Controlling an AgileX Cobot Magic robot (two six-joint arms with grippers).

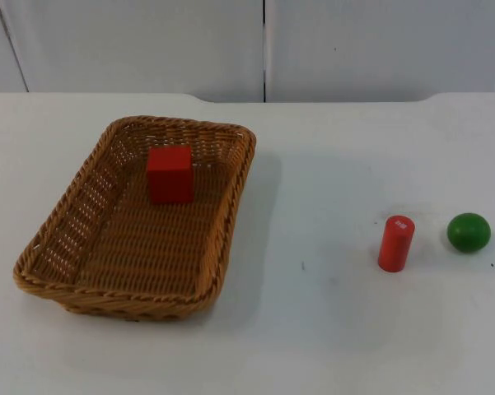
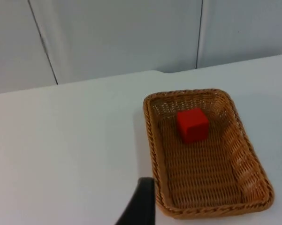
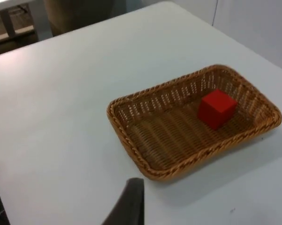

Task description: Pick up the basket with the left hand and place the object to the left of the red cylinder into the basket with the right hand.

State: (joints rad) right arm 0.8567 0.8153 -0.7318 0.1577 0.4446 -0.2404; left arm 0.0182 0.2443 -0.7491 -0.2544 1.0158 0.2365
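Note:
A brown wicker basket [image 1: 234,216] rests on the white table at the left. A red cube [image 1: 170,174] lies inside it, near its far end. To the right, a red cylinder [image 1: 396,243] stands upright, and a green ball [image 1: 469,232] sits just right of it. My left gripper [image 2: 141,202] hangs over bare table, well back from the basket [image 2: 150,136] and the cube [image 2: 193,124]. My right gripper [image 3: 131,204] is likewise held away from the basket [image 3: 126,140], with the cube [image 3: 217,108] at the basket's far side. Neither gripper touches anything.
A grey partition wall [image 1: 263,45] closes off the far edge of the table. Open white table top [image 1: 313,214] lies between the basket and the red cylinder. A small dark speck [image 1: 303,265] marks that stretch.

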